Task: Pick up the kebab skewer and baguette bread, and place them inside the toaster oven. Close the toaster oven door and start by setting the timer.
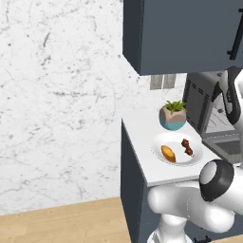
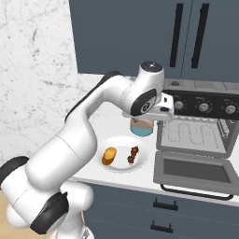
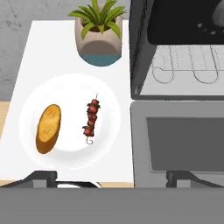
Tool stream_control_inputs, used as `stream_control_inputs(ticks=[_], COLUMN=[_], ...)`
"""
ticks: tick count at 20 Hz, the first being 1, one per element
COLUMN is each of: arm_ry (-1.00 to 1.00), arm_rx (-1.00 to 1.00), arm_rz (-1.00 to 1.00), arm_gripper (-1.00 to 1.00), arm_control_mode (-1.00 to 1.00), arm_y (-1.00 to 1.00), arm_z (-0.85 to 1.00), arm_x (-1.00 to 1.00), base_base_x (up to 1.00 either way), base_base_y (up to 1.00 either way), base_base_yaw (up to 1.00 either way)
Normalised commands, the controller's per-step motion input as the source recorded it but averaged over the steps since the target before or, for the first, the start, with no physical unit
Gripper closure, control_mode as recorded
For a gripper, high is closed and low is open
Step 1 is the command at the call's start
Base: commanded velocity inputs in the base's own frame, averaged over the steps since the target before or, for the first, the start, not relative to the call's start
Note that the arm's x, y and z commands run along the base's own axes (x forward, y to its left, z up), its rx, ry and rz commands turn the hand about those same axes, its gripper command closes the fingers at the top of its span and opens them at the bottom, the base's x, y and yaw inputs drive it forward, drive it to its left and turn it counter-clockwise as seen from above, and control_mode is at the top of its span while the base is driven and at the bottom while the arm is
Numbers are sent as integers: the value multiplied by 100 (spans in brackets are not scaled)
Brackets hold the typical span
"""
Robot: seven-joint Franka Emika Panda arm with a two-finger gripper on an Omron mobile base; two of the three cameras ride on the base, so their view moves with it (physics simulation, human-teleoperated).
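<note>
A white marble wall with grey veining fills the left of the left base view, and a light wooden floor runs along the bottom left. A white countertop sits right of centre on a dark blue-grey base cabinet. Upper cabinets of the same colour span the top of the right base view, with black vertical bar handles. Light is even and soft.

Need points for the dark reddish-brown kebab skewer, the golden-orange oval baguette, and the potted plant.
dark reddish-brown kebab skewer (image 3: 91, 119), hand view, middle meat chunks.
golden-orange oval baguette bread (image 3: 48, 128), hand view, centre of the crust.
green potted plant in its beige-and-teal pot (image 3: 99, 41), hand view, front of the pot.
</note>
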Motion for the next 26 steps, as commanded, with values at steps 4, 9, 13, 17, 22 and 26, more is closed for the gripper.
stream_control_inputs(ticks=[4,9,13,17,22,26], arm_ry=[-9,-19,-29,-19,-13,-9], arm_rx=[0,-4,-3,0,2,2], arm_rz=[-9,-15,-23,-28,-9,0], arm_gripper=[-100,-100,-100,-100,-100,-100], arm_control_mode=[-100,-100,-100,-100,-100,-100], arm_y=[-100,-76,-42,-22,-4,0], arm_z=[-16,-33,-48,-6,0,1], arm_x=[-5,-18,-28,-8,8,33], base_base_x=[0,0,0,0,0,0], base_base_y=[0,0,0,0,0,0], base_base_yaw=[0,0,0,0,0,0])
